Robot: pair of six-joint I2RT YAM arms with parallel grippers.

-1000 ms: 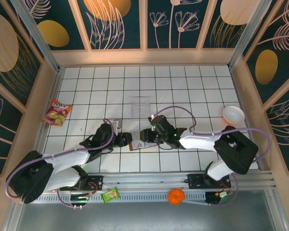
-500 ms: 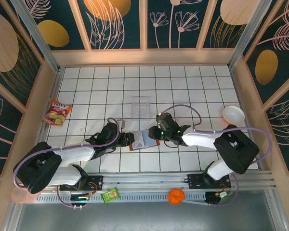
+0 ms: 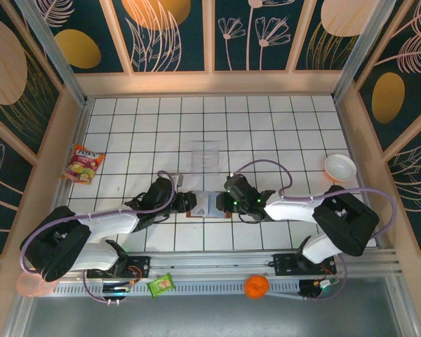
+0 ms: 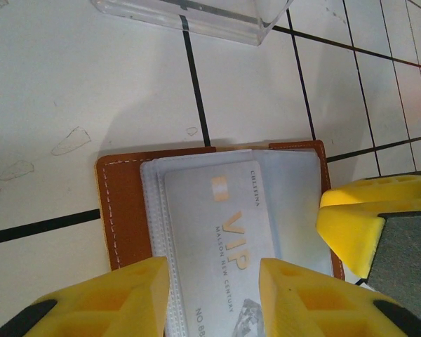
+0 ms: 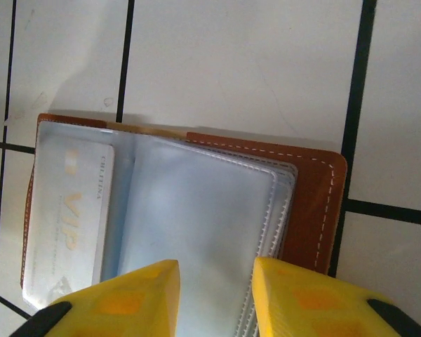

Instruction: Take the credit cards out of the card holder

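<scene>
Fingers (image 4: 126, 302) of the left hand (image 4: 214, 303) stand apart, one yellow tip on each side of a pale credit card (image 4: 221, 235) printed VIP. Whether the tips press down on it cannot be told. The card sits in the clear sleeves (image 4: 295, 203) of the card holder (image 4: 123, 210). The holder lies open and flat on the white tiled surface (image 4: 70, 84), brown leather showing as a border around the sleeves. The right hand (image 5: 214, 302) has its fingers apart as well, held over the other half of the holder, with a stack of clear sleeves between and below its tips. From above, the two hands meet the holder from opposite sides, the left hand at its left edge and the right hand at its right edge. Just beyond the holder, apart from it, a clear tray (image 3: 205, 156) stands on the surface. A white bowl (image 3: 339, 167) sits well to the right by the wall. A colourful snack packet (image 3: 84, 164) lies at the far left. On the near rail (image 3: 217, 281) rest a small green packet (image 3: 161, 284) and a round orange object (image 3: 256, 286).
</scene>
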